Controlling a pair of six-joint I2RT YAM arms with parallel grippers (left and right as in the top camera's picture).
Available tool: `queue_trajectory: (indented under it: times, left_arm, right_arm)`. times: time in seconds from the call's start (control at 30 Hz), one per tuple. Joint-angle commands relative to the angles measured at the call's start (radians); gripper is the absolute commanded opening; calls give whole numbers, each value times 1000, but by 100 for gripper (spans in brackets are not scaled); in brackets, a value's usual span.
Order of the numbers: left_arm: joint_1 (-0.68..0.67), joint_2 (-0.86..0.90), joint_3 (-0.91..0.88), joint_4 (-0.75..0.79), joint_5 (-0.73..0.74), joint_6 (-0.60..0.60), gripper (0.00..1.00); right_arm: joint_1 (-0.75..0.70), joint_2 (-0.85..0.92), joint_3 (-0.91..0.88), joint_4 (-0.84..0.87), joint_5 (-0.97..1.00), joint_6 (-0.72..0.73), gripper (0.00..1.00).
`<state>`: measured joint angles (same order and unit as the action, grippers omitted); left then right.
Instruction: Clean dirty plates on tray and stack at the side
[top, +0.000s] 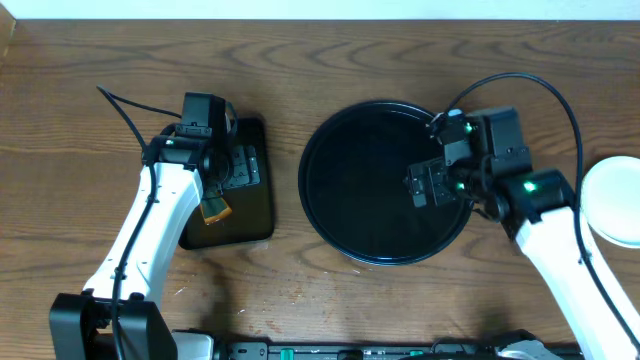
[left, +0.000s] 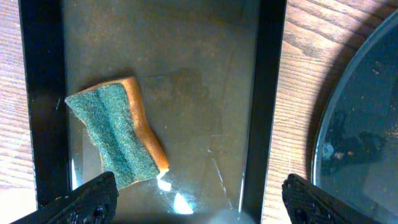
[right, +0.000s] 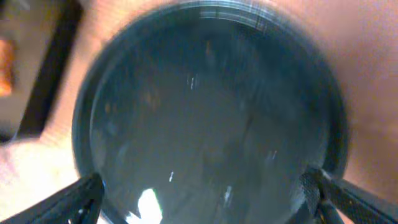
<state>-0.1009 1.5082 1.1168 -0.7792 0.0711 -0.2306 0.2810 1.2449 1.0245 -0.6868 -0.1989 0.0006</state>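
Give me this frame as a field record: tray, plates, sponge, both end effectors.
round tray: black, no plates on it
pale plate: off the tray at the right table edge, partly out of frame; cannot tell if others lie under it
sponge: green and orange, lying loose in the rectangular tray
left end effector: open, above the sponge, holding nothing
right end effector: open, above the round tray, holding nothing

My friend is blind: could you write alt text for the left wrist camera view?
A green-and-orange sponge lies in a black rectangular tray under the open left end effector. The rim of a round black tray shows at right.
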Motion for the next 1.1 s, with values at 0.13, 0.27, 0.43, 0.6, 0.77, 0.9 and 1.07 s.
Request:
queue_trajectory:
  times: [0.13, 0.27, 0.43, 0.6, 0.77, 0.9, 1.07]
  left_arm:
    - [5, 7, 0, -2, -13, 9, 86]
    - [5, 6, 0, -2, -13, 10, 86]
    - [5, 6, 0, -2, -12, 10, 86]
    - [5, 7, 0, -2, -12, 10, 86]
    - [5, 6, 0, -2, -13, 10, 86]
    - [5, 7, 0, -2, -13, 10, 86]
    - [5, 6, 0, -2, -13, 10, 86]
  right_arm:
    - [-8, -445, -397, 354, 72, -103, 99]
    - [-39, -748, -675, 461, 72, -103, 99]
    - [-66, -997, -840, 461, 76, -99, 99]
    - [-101, -1175, -961, 473, 81, -53, 99]
    - [-105, -1240, -984, 549, 97, -62, 99]
    - [-103, -1240, -1020, 624, 97, -61, 99]
    - [-104, -1240, -1019, 623, 97, -61, 99]
